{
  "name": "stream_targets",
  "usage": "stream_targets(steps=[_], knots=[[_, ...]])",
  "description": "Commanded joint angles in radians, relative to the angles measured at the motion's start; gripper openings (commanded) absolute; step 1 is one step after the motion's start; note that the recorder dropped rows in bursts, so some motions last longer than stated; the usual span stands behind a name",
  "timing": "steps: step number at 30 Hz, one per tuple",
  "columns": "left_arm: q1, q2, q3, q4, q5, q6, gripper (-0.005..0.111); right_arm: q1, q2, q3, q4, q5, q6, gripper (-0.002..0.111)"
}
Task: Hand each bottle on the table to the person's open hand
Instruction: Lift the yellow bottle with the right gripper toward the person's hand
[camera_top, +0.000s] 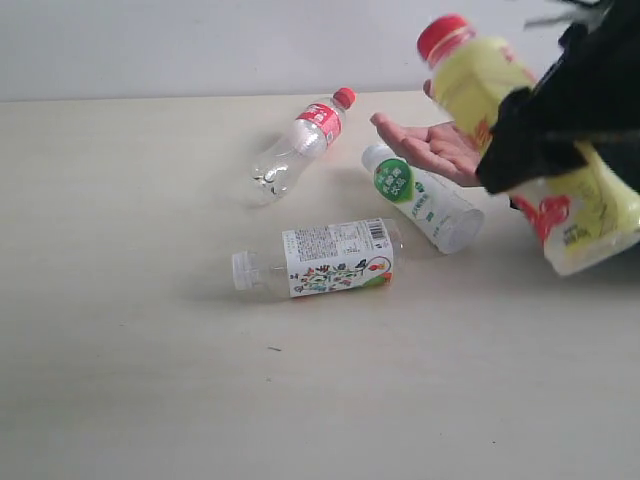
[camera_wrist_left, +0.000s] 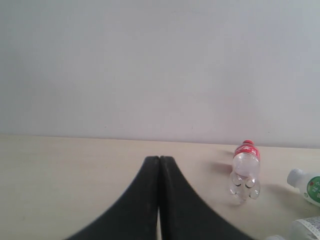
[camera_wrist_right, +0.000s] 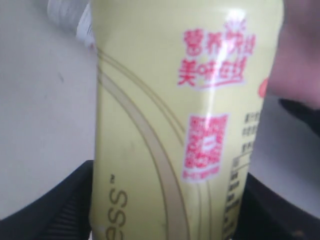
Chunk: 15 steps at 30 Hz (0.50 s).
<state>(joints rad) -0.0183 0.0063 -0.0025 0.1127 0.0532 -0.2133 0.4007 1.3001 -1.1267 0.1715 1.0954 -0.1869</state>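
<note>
My right gripper (camera_top: 545, 140) is shut on the yellow bottle (camera_top: 530, 150), held tilted in the air with its red cap up-left, just over the person's open hand (camera_top: 435, 148). In the right wrist view the yellow bottle (camera_wrist_right: 180, 120) fills the space between the black fingers (camera_wrist_right: 55, 205). The cola-shaped bottle (camera_top: 300, 142), the white bottle with green label (camera_top: 420, 198) and the clear floral-label bottle (camera_top: 320, 262) lie on the table (camera_top: 130, 300). My left gripper (camera_wrist_left: 159, 162) is shut and empty, out of the exterior view; the cola-shaped bottle (camera_wrist_left: 245, 171) lies beyond it.
A pale wall rises behind the table's far edge (camera_top: 150, 98). In the left wrist view the white bottle (camera_wrist_left: 306, 185) and part of the floral-label bottle (camera_wrist_left: 302, 231) lie at the frame's side. The person's black sleeve cannot be told apart from my right arm.
</note>
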Motion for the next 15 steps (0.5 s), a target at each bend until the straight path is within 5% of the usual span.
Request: stream_targets(steps=[1,15], knots=[[0.002,-0.006,0.003,0.003,-0.003,0.001,0.0,-0.081,0.035,-0.11,-0.015,0.017,0.131,0.0],[0.002,-0.006,0.003,0.003,-0.003,0.001,0.0,-0.101,0.3,-0.209,-0.001,-0.024,0.164,0.0]])
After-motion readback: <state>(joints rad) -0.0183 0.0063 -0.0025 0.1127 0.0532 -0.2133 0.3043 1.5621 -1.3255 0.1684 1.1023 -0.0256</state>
